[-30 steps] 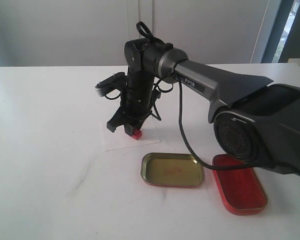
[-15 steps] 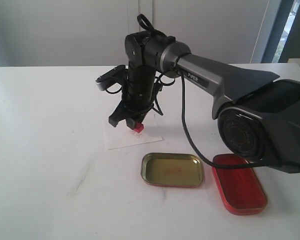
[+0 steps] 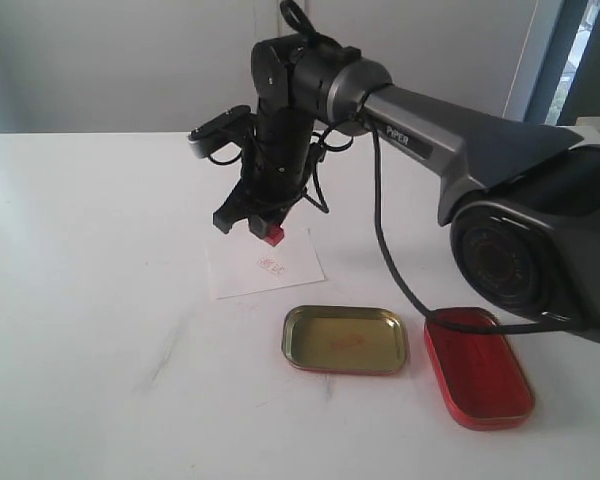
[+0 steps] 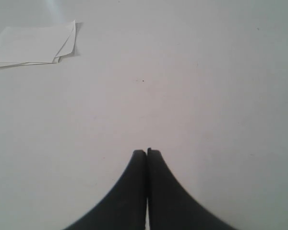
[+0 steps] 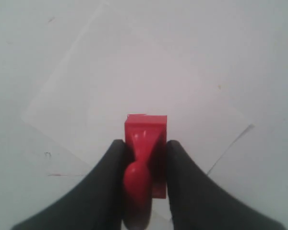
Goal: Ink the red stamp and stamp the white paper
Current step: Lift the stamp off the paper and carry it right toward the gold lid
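My right gripper (image 3: 263, 226) hangs above the white paper (image 3: 242, 272) and is shut on the red stamp (image 3: 272, 236), held clear of the sheet. A small red imprint (image 3: 271, 264) shows on the paper just below the stamp. In the right wrist view the red stamp (image 5: 145, 143) sits between the two black fingers of the right gripper (image 5: 144, 148), with the white paper (image 5: 134, 86) beneath it. My left gripper (image 4: 147, 152) is shut with nothing in it, over bare table, and does not show in the exterior view.
The gold-coloured tin half (image 3: 345, 340) with a red ink smear lies in front of the paper. The red tin half (image 3: 477, 368) lies to its right, under the right arm's black cable. A stack of white sheets (image 4: 33, 44) appears in the left wrist view.
The right gripper has lifted the red stamp up off the paper and slightly back. A red imprint now shows where the stamp stood.
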Robot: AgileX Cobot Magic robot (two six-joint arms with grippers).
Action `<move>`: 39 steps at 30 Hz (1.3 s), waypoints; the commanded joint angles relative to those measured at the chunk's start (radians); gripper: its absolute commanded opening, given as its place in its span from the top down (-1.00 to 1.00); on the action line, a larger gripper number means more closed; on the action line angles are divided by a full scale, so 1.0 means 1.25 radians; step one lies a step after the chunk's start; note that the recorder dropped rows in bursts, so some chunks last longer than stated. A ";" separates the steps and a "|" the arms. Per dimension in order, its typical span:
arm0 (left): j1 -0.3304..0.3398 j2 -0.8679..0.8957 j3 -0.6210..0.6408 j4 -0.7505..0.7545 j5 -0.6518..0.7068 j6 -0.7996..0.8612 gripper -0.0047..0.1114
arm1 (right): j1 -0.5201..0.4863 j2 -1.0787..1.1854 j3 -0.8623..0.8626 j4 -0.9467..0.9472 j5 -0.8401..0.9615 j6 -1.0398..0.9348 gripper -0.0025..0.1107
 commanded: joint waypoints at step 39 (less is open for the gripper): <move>0.001 -0.004 0.005 -0.003 0.008 0.000 0.92 | -0.276 -0.265 0.339 0.403 -0.001 -0.179 0.96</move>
